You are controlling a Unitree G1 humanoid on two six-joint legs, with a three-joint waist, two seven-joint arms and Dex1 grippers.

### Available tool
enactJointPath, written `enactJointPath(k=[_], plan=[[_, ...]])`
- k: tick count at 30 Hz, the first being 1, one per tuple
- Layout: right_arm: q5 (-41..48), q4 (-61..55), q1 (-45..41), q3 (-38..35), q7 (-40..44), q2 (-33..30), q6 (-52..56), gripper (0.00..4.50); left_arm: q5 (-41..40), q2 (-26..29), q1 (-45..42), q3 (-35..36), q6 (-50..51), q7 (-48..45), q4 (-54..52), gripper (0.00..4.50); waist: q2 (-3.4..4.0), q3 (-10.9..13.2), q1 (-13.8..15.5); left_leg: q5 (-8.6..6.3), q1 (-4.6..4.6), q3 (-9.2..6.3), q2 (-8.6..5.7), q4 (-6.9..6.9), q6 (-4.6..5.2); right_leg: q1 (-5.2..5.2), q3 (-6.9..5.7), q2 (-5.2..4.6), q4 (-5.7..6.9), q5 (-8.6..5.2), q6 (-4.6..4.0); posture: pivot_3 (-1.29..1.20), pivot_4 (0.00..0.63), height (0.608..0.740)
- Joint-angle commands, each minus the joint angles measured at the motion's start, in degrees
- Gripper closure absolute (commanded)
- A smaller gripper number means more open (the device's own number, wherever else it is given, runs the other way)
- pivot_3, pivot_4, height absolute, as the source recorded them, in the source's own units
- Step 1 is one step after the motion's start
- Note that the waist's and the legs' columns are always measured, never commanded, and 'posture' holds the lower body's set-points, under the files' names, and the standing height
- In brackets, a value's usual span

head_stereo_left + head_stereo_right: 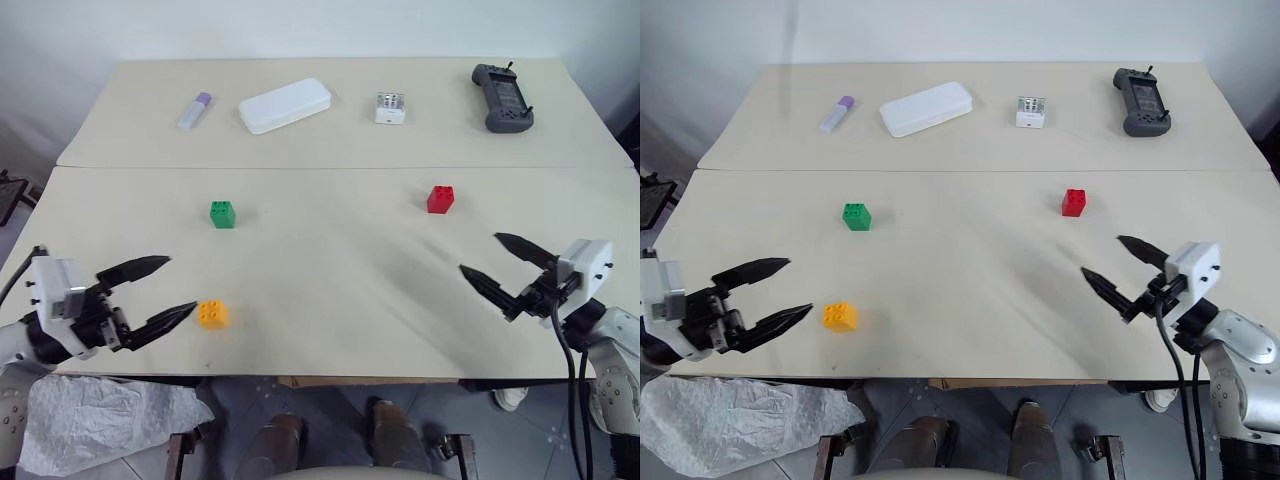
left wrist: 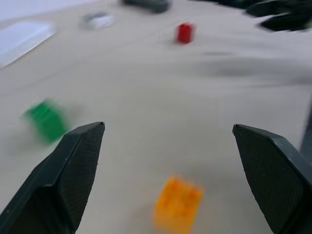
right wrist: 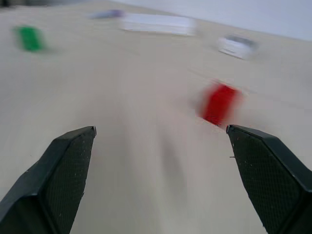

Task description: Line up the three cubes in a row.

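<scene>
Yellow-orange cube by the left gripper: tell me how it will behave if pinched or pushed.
The yellow-orange cube looks like rigid moulded plastic, so probably stiff and light. It sits flat on the table, so a push should slide it, not roll it. Its smooth sides may slip between the fingers.

We see 2 grippers, left gripper [image 1: 168,289] and right gripper [image 1: 494,257], each with 2 black, tapered, pointed fingers whose inner pads [image 2: 80,168] look finely textured. Each has a white boxy wrist block, apparently dotted with small screws. Black cables trail from the right wrist.
</scene>
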Motion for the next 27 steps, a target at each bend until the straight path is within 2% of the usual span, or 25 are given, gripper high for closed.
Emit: enactJointPath(k=[1, 4, 8, 11, 15, 20, 27], plan=[[-2.82, 0.13, -0.98, -0.54, -4.62, 1.42, -1.54, 0.00, 2.40, -0.55, -2.07, -3.46, -1.24, -0.67, -0.48, 0.02, 0.03, 0.01, -0.48, 0.00, 0.04, 0.08, 0.01, -0.02, 0.00, -0.02, 0.06, 0.01, 0.03, 0.00, 0.00, 0.00, 0.150, 0.740], [-0.39, -4.14, -7.00, 2.36, -10.25, 3.05, 6.38, 0.00, 4.20, -0.67, -4.19, -5.41, -2.26, -1.59, 1.76, 0.02, 0.04, 0.03, -1.70, -0.02, 0.20, 0.38, 0.16, 0.00, -0.04, -0.03, 0.29, 0.16, 0.07, 0.00, 0.00, 0.00, 0.150, 0.740], [-6.48, -4.56, -18.94, 10.47, -18.64, 2.02, 20.18, 0.00, 4.90, -1.06, -6.26, -6.63, -3.01, -2.88, 3.90, 0.02, 0.05, 0.04, -2.10, -0.08, 0.46, 0.76, 0.67, 0.06, -0.31, -0.05, 0.64, 0.75, 0.05, 0.20, -0.28, 0.00, 0.150, 0.740], [-8.29, -0.88, -27.52, 12.37, -23.81, 4.44, 24.75, 0.00, 5.87, -0.93, -7.64, -7.25, -2.47, -2.13, 4.70, 0.02, 0.05, 0.04, -1.61, -0.09, 0.42, 0.72, 0.90, 0.04, -0.46, -0.14, 0.59, 0.93, 0.06, 0.21, -0.43, 0.00, 0.150, 0.740], [-12.66, 6.97, -35.32, 14.66, -27.57, 6.93, 24.09, 0.00, 7.24, -1.50, -8.35, -7.37, -3.64, -1.47, 5.02, 0.02, 0.05, 0.04, -1.31, -0.14, 0.33, 0.69, 0.92, 0.01, -0.45, -0.20, 0.53, 0.96, 0.17, 0.21, -0.49, 0.00, 0.150, 0.740], [-17.24, 18.63, -43.50, 17.75, -29.32, 9.58, 21.69, 0.00, 7.87, -2.48, -4.54, -6.55, -4.09, -0.35, 2.57, 0.02, 0.05, 0.04, -2.11, -0.36, 0.31, 0.89, 0.84, 0.00, -0.14, -0.25, 0.41, 0.85, 0.06, 0.22, -0.49, 0.00, 0.150, 0.740], [-19.73, 24.50, -46.35, 20.09, -27.24, 12.43, 19.40, 0.00, 8.49, -2.98, -3.65, -6.11, -4.69, 0.88, 1.94, 0.02, 0.06, 0.04, -3.03, -0.51, 0.31, 1.09, 0.95, 0.01, -0.08, -0.33, -0.06, 0.78, 0.01, 0.21, -0.51, 0.00, 0.150, 0.740]])
